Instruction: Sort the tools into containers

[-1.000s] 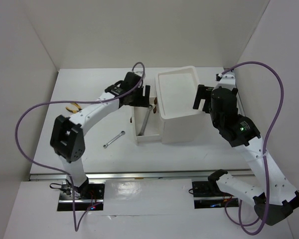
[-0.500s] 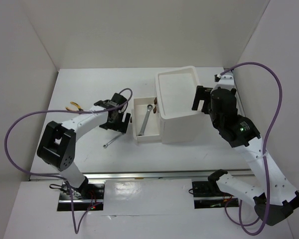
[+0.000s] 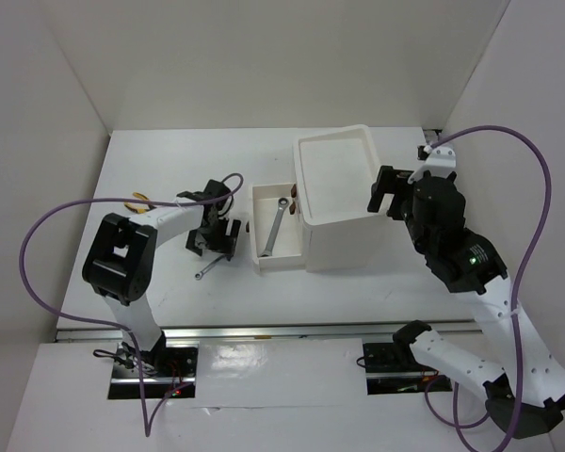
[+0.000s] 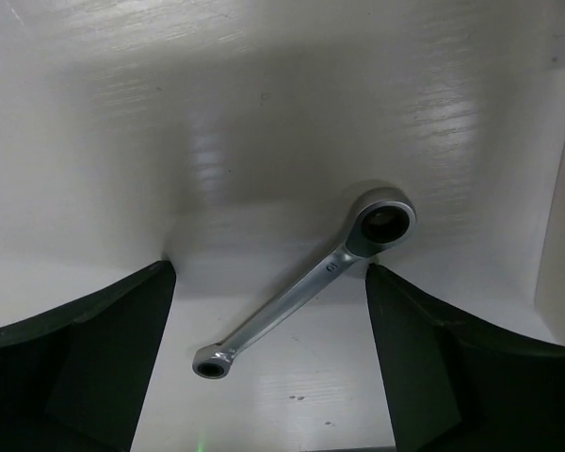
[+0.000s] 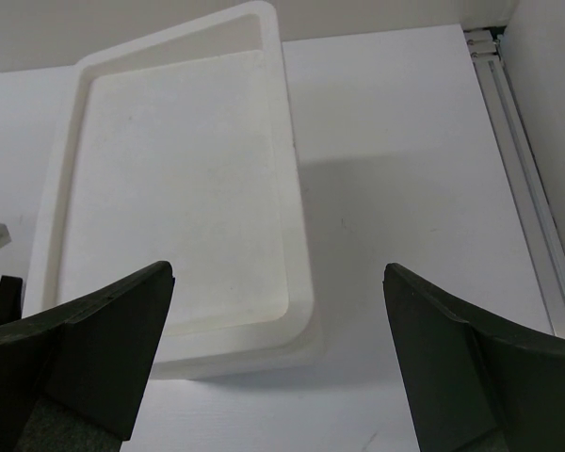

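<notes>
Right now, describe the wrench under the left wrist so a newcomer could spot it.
Find the white drawer unit, one drawer pulled out to its left. Beside that drawer, on the table under the left arm's open fingers, lies a short silver ratchet wrench. Unlike the longer wrench, it is outside the drawer.

One long wrench (image 3: 275, 229), one short wrench (image 4: 306, 292) — one pliers (image 3: 137, 201), one box (image 3: 337, 224).

the left arm (image 3: 172, 220) hides part of the pliers (image 3: 137, 200)
</notes>
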Controlling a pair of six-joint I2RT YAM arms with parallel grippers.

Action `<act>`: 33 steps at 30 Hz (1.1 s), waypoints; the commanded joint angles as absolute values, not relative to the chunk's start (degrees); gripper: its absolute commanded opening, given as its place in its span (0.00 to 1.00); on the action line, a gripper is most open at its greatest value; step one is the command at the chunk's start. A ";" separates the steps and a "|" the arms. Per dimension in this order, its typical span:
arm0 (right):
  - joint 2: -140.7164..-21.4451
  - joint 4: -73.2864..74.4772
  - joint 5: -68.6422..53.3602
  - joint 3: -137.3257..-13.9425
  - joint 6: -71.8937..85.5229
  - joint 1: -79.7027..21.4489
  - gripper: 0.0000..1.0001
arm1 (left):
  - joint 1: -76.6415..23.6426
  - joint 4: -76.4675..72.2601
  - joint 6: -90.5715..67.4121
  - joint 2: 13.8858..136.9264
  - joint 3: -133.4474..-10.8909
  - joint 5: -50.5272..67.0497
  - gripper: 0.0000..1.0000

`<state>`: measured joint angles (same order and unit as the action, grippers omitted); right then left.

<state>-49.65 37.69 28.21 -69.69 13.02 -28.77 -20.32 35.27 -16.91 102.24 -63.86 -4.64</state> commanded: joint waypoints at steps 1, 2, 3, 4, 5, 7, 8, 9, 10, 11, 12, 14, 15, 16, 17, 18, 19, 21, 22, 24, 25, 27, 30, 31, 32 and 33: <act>-48.69 36.47 28.91 -69.35 13.18 -30.23 1.00 | -20.57 34.63 -16.44 105.81 -61.44 -3.87 0.95; -48.69 36.47 28.92 -69.35 13.18 -30.23 1.00 | -20.57 34.63 -16.44 105.82 -61.44 -2.91 0.93; -49.21 36.47 29.61 -69.35 13.18 -30.93 1.00 | -20.57 34.63 -16.44 106.34 -60.65 -2.90 0.85; -49.22 36.47 30.14 -69.35 13.18 -30.94 1.00 | -20.57 34.63 -16.44 106.96 -60.04 -2.38 0.81; -49.22 36.47 30.15 -69.35 13.18 -30.94 1.00 | -20.57 34.63 -16.44 107.48 -60.03 -2.37 0.75; -49.22 36.47 30.76 -69.87 12.66 -31.46 1.00 | -20.57 35.16 -16.44 107.49 -60.03 -1.85 0.43; -49.22 35.95 30.76 -69.87 12.66 -31.46 1.00 | -20.57 35.16 -16.44 107.49 -60.03 -1.85 0.41; -49.22 35.95 30.76 -69.87 12.66 -31.46 1.00 | -20.57 35.68 -16.44 108.01 -60.03 -1.85 0.37; -49.22 35.95 30.76 -69.87 12.66 -31.46 1.00 | -20.04 35.68 -16.44 108.02 -60.73 -1.24 0.33; -49.22 35.95 30.76 -70.48 12.66 -31.46 1.00 | -19.34 35.68 -16.44 108.54 -60.73 -0.36 0.30; -49.22 36.47 30.76 -70.49 12.66 -31.46 1.00 | -18.64 36.38 -16.44 108.54 -60.73 0.34 0.26; -48.70 36.47 31.54 -70.49 12.66 -32.07 1.00 | -16.28 37.34 -16.44 110.21 -62.57 2.28 0.12; -48.69 37.00 31.55 -70.49 12.66 -32.08 1.00 | -15.48 37.96 -17.57 110.74 -63.19 2.29 0.00; -48.17 37.00 32.51 -70.49 12.66 -32.60 1.00 | -14.77 39.45 -18.45 111.44 -63.80 -0.59 0.00; -48.16 37.00 33.39 -70.49 12.66 -33.13 1.00 | -14.24 39.98 -19.07 111.45 -64.59 -2.09 0.00; -48.16 37.00 33.92 -70.49 12.66 -33.13 1.00 | -13.46 40.60 -20.55 111.45 -65.12 -3.50 0.00; -48.16 37.00 33.93 -70.49 12.66 -33.13 1.00 | -13.45 41.13 -21.18 108.66 -65.13 -4.82 0.00; -47.64 37.00 34.54 -70.49 12.66 -33.13 1.00 | -12.92 41.65 -21.71 104.35 -66.70 -6.50 0.00; -47.64 37.00 35.06 -70.49 12.66 -33.13 1.00 | -12.22 41.66 -22.49 101.80 -67.23 -6.50 0.00; -47.64 37.00 35.68 -70.49 12.66 -33.13 1.00 | -11.69 40.35 -22.50 93.05 -68.55 -3.20 0.00; -47.64 37.61 35.68 -71.01 12.66 -33.13 1.00 | -11.69 39.73 -23.11 90.20 -69.08 -1.60 0.00; -47.64 37.62 35.68 -71.02 12.66 -33.66 1.00 | -11.69 39.20 -23.81 84.50 -71.44 3.31 0.00; -47.64 37.62 36.30 -71.02 13.18 -33.66 1.00 | -10.99 37.97 -25.92 82.62 -74.43 12.87 0.00; -47.64 37.62 36.30 -71.02 13.18 -33.66 1.00 | -10.99 37.27 -26.54 82.01 -74.44 15.44 0.00; -47.64 38.14 36.82 -71.02 13.18 -33.66 1.00 | -10.99 34.66 -28.37 82.00 -74.97 17.73 0.00; -47.64 38.14 36.83 -70.49 13.18 -34.18 1.00 | -12.38 32.80 -29.61 81.48 -74.97 20.71 0.00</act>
